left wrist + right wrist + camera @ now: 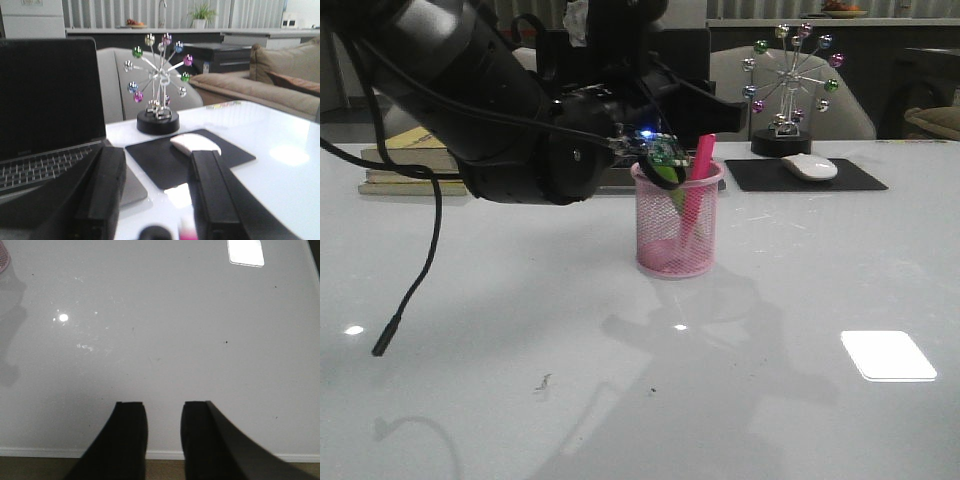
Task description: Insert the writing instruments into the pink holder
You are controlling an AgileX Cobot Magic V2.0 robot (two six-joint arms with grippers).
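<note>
Your left pincer (157, 192) hangs open over the pink holder (677, 220), both markers inside; your right pincer (162, 432) gapes empty.

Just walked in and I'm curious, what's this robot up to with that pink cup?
The left gripper hovers at the rim of the pink holder, fingers open. The pink marker and the green marker both stand inside the cup. The right gripper is open and idle over bare table.
</note>
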